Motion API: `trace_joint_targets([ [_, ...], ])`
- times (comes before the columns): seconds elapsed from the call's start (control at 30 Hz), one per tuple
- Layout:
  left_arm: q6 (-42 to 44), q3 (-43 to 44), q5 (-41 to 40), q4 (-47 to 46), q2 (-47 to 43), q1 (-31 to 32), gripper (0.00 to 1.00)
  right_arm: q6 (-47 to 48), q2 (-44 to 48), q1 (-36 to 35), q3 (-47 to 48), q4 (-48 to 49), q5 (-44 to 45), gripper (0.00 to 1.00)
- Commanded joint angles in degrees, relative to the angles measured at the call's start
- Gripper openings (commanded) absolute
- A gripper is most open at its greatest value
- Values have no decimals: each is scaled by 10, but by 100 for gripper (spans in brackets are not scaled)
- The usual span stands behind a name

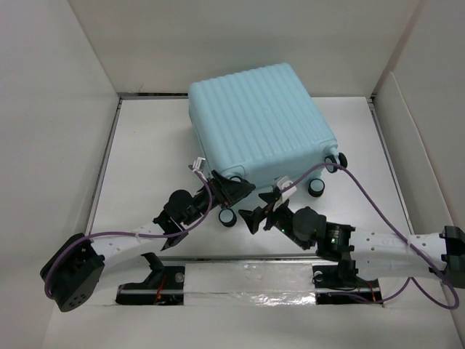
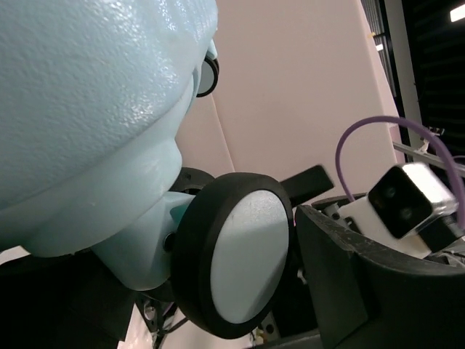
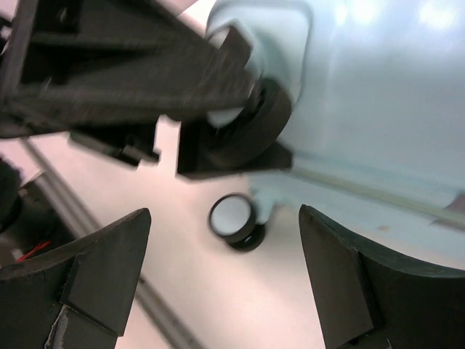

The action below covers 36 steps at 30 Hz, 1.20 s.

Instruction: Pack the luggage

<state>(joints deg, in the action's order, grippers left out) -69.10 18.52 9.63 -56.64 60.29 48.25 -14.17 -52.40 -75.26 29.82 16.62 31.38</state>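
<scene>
Right gripper [image 3: 225, 280]: jaws spread wide with nothing between them, close to the wheeled end of the luggage [image 1: 258, 123]
Left gripper [image 1: 231, 190]: fingers [image 2: 356, 291] stand either side of a caster wheel [image 2: 243, 262]; I cannot tell whether they press on it
Caster wheel: black rim, pale face, at the luggage's near-left corner
Luggage: closed, lying flat on its side in the far middle of the table [image 1: 145, 167], with its wheels turned toward the near edge
Table: white, with pale walls around it

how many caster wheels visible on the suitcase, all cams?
4. Near-left wheel, clear of the arms; two right-corner wheels; fourth wheel at the left fingers, mostly hidden from above. None seem missing.
</scene>
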Motion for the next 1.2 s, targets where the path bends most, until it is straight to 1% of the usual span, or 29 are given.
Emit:
trace_joint_targets([
  [0.0, 5, 12, 37, -124, -21, 0, 76, 85, -29, 28, 68, 0, 14, 88],
  [0.07, 3, 9, 39, -126, -19, -5, 77, 112, -51, 47, 81, 25, -23, 88],
  [0.27, -2, -2, 45, -134, -20, -17, 77, 150, -94, 71, 104, 73, -30, 89],
  [0.37, -5, -4, 52, -134, -21, -23, 77, 164, -117, 99, 110, 89, -61, 90],
  [0.57, -7, -10, 58, -133, -25, -33, 77, 201, -144, 104, 110, 111, -103, 92],
  [0.67, -11, -14, 59, -139, -22, -33, 77, 200, -154, 112, 116, 112, -112, 92],
  [0.73, -12, -15, 62, -145, -19, -33, 77, 193, -161, 119, 118, 118, -120, 90],
  [0.87, -14, -16, 63, -149, -15, -33, 77, 173, -172, 119, 96, 195, -100, 82],
  [1.0, -15, -21, 63, -146, -16, -33, 77, 166, -180, 119, 92, 242, -97, 79],
  [1.07, -16, -24, 63, -146, -18, -33, 76, 168, -190, 119, 101, 243, -97, 80],
  [1.17, -16, -26, 62, -144, -21, -39, 76, 177, -192, 111, 112, 216, -88, 84],
])
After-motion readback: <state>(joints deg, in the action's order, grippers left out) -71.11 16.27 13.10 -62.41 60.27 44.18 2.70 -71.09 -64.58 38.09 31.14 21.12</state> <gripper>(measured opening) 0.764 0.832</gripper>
